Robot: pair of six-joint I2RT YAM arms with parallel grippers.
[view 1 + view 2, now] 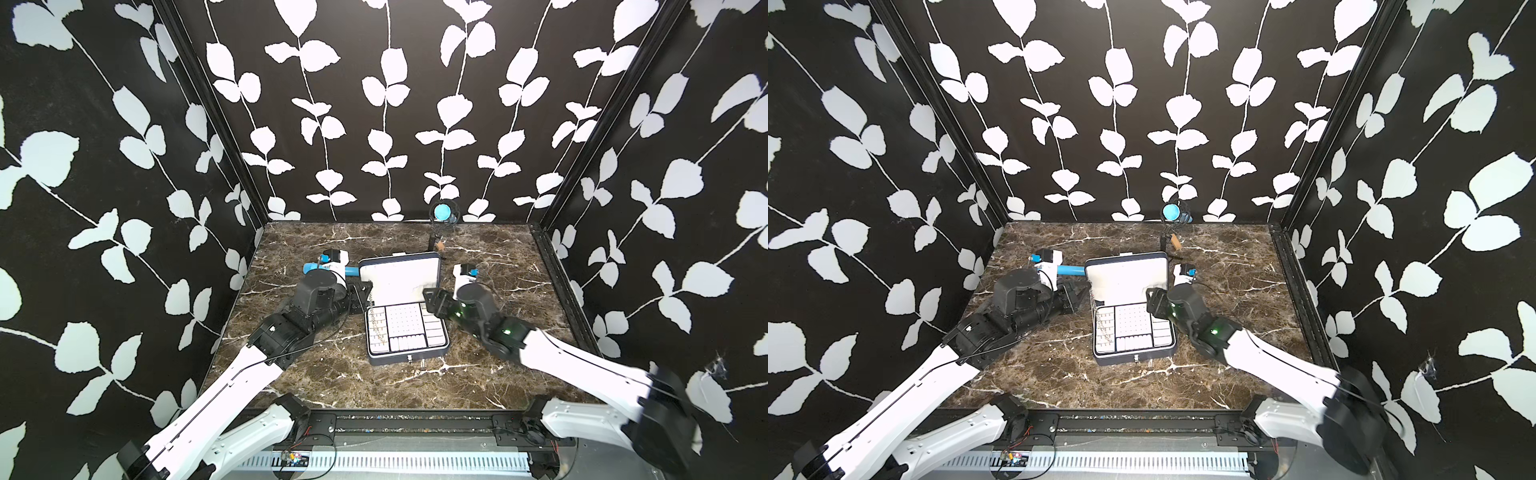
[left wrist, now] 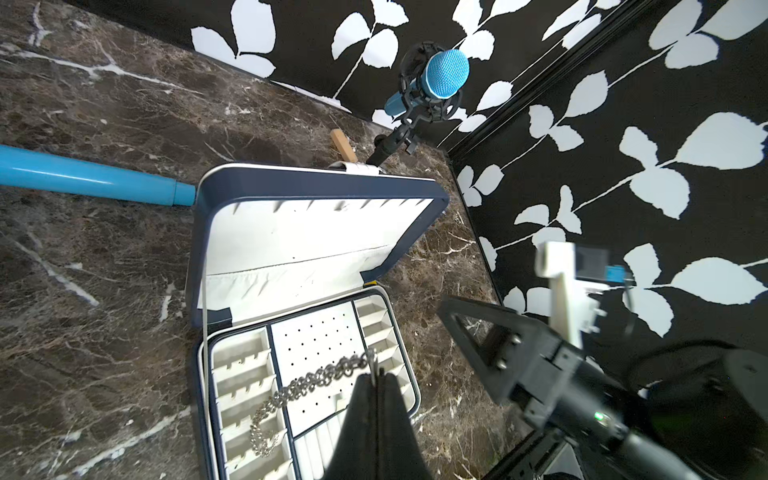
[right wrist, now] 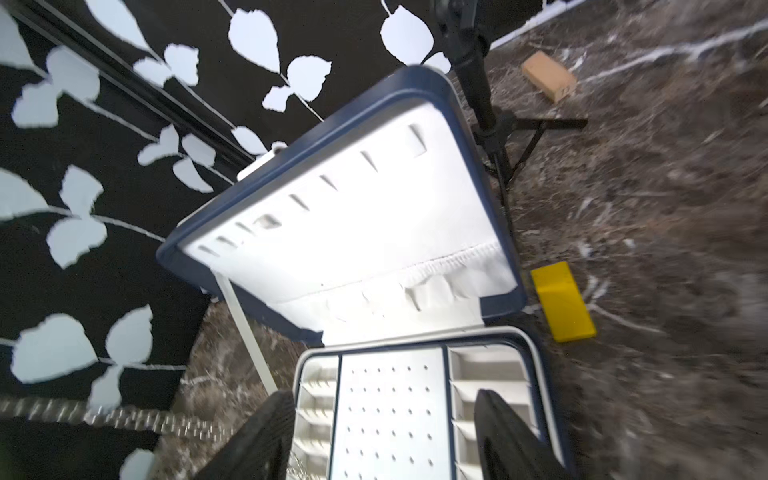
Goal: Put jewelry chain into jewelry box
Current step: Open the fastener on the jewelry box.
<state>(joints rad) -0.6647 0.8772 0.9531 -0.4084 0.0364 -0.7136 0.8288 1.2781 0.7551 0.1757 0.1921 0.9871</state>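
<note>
Nearest the robot's base, the jewelry box [image 1: 409, 358] sits on the marble table [image 1: 332, 386] with its clasp side toward the arms. Its lid stands propped up behind the white compartmented tray. Over the tray's left column, the left gripper [image 2: 379, 376] is pressed together on the top links of the jewelry chain [image 2: 307, 380]. The chain hangs from that pinch, and its lower end appears to rest in a loose curl among the small compartments there. The right gripper [image 3: 382, 395] stands spread by the tray's right edge, pinching nothing. Judging by how it drapes, the chain is limp, light, smooth metal. It will likely bunch wherever it lands, and could slip from a slack pinch or snag on a divider. A hold on an end link seems best, so the rest can pile down into the tray. Beside the lid lie a blue tube [image 2: 83, 176] and a yellow block [image 3: 563, 301]. Farther back are a wooden block [image 3: 548, 81] and a microphone [image 2: 444, 75] on its stand.
</note>
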